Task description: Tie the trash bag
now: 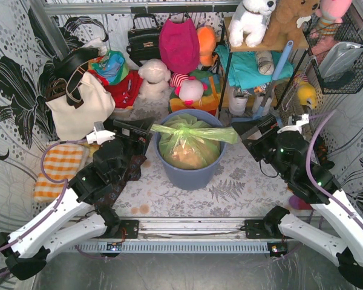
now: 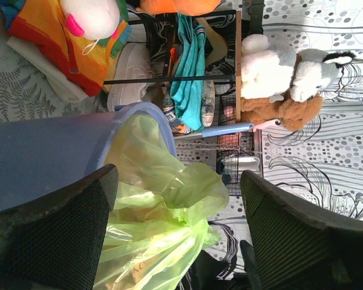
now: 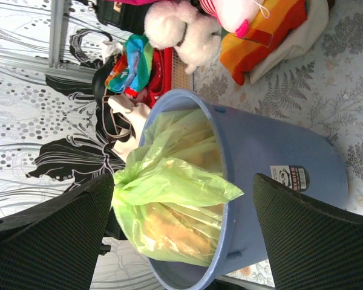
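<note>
Thin translucent lime-green plastic trash bag is being carried in round blue-grey plastic bin. Neck looks already knotted, tails sticking sideways. Left pincer and right pincer are being held released, empty. Possibly cinching left.

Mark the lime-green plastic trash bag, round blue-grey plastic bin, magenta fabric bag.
lime-green plastic trash bag [image 1: 187,151]: top external view, body.
round blue-grey plastic bin [image 1: 190,178]: top external view, near wall.
magenta fabric bag [image 1: 178,45]: top external view, front.
</note>
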Robot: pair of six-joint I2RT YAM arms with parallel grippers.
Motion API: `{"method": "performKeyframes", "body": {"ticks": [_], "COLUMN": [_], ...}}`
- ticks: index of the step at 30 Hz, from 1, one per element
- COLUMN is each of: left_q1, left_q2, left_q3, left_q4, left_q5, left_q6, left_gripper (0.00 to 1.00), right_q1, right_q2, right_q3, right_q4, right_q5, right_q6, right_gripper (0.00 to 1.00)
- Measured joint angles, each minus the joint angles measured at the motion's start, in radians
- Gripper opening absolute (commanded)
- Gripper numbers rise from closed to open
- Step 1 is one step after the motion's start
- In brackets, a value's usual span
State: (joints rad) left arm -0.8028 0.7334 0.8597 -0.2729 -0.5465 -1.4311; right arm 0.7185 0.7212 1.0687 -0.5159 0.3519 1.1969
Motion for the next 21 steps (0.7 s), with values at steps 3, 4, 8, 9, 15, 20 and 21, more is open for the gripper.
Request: {"method": "performKeyframes", "body": {"ticks": [3, 4, 8, 9, 15, 20, 21], "left_q1": [0.000, 0.000, 0.000, 0.000, 0.000, 0.000, 0.000], "left_q2": [0.009, 0.012, 0.023, 0.024, 0.032, 0.043, 0.043], "left_q3": [0.000, 0.000, 0.002, 0.002, 0.004, 0.005, 0.005], "left_q4": [-0.002, -0.002, -0.001, -0.001, 0.005, 0.010, 0.011], "left_q5": [-0.009, -0.011, -0.012, -0.012, -0.012, -0.012, -0.011], "left_q6": [0.004, 0.006, 0.009, 0.011, 0.015, 0.015, 0.015], "left_gripper": [0.90, 0.90, 0.90, 0.90, 0.90, 0.90, 0.89], "right_q1": [0.000, 0.000, 0.000, 0.000, 0.000, 0.000, 0.000], "right_q2": [0.011, 0.016, 0.045, 0.052, 0.073, 0.111, 0.119], "right_q3": [-0.033, -0.047, -0.098, -0.108, -0.106, -0.071, -0.066], "right_q4": [0.014, 0.023, 0.067, 0.077, 0.135, 0.182, 0.192], "right_q5": [-0.008, -0.014, -0.040, -0.045, -0.065, -0.084, -0.084], "right_q6": [0.043, 0.056, 0.100, 0.105, 0.124, 0.122, 0.121], "right_gripper": [0.97, 0.97, 0.97, 0.97, 0.97, 0.99, 0.97]}}
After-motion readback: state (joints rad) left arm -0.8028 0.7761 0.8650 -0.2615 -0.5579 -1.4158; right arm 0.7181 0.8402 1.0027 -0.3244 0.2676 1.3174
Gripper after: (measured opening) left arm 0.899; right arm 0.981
